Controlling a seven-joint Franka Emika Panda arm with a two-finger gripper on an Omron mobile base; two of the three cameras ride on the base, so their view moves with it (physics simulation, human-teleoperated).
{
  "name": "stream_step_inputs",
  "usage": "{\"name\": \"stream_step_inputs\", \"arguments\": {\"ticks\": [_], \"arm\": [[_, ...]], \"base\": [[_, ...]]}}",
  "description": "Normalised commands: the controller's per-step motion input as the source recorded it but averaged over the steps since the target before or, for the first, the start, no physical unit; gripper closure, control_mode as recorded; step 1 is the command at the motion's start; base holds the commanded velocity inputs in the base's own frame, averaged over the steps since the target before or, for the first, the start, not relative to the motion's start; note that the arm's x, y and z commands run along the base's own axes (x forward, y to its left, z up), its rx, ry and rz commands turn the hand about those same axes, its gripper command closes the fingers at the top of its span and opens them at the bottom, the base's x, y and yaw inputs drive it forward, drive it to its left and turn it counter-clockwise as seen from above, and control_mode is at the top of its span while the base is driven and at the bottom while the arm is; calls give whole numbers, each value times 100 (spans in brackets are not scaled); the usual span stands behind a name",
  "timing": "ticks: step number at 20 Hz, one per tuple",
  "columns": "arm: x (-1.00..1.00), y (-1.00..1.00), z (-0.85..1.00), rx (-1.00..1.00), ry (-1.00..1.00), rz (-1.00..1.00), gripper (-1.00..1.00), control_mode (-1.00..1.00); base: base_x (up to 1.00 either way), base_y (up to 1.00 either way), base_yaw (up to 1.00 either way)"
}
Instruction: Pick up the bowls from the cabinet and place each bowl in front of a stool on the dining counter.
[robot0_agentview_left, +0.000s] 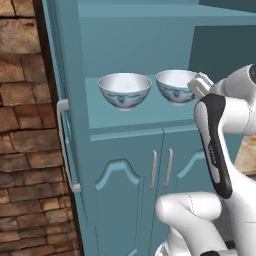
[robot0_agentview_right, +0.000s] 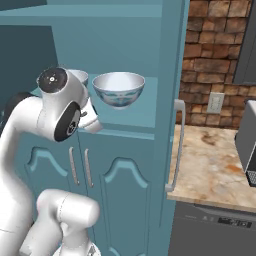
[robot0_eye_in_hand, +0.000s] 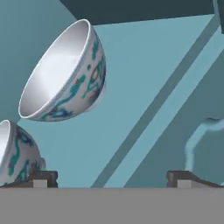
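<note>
On the open shelf recess of the tall teal-blue cabinet (robot0_agentview_left: 125, 165), two bowls stand upright, side by side and slightly apart. Both are round, white porcelain, plain white inside, with a blue painted pattern around the outer wall and a small foot ring underneath.

The left bowl (robot0_agentview_left: 125, 90) stands fully exposed left of the middle of the shelf. The right bowl (robot0_agentview_left: 172, 86) stands just beside it; the robot's white wrist covers its right edge in the left base view. From the right base view, one bowl (robot0_agentview_right: 119, 88) shows clearly, while the other bowl (robot0_agentview_right: 79, 76) appears as a rim sliver behind the arm's upper joint.

The hand view is rolled, so the shelf edge runs diagonally. One bowl (robot0_eye_in_hand: 63, 72) appears tilted at upper left, its shaded interior and patterned wall both visible; touches of red show within the blue pattern. The second bowl (robot0_eye_in_hand: 15, 153) is cut off at the lower left edge, close to the left fingertip (robot0_eye_in_hand: 40, 178).

The claw (robot0_eye_in_hand: 111, 179) stands wide, its two dark tips well apart, with nothing between them.

Below the shelf, the cabinet carries arched-panel lower doors with slim silver bar handles (robot0_agentview_left: 161, 169). A brick wall (robot0_agentview_left: 25, 150) adjoins the cabinet on the left; a mottled beige countertop (robot0_agentview_right: 210, 165) lies to its right.
</note>
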Motion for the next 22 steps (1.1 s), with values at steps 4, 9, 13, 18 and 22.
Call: {"name": "stream_step_inputs", "arguments": {"ticks": [4, 9, 13, 18, 22], "arm": [[22, -31, 57, 25, -1, 0, -100, -100], [68, -31, 22, 5, 11, 5, -100, -100], [61, -6, -4, 0, 7, 1, -100, -100], [18, 0, -27, 0, 0, 0, -100, -100], [14, 0, -40, 0, 0, 0, -100, -100]], "base": [[0, 0, 0], [0, 0, 0], [0, 0, 0], [0, 0, 0], [0, 0, 0]]}}
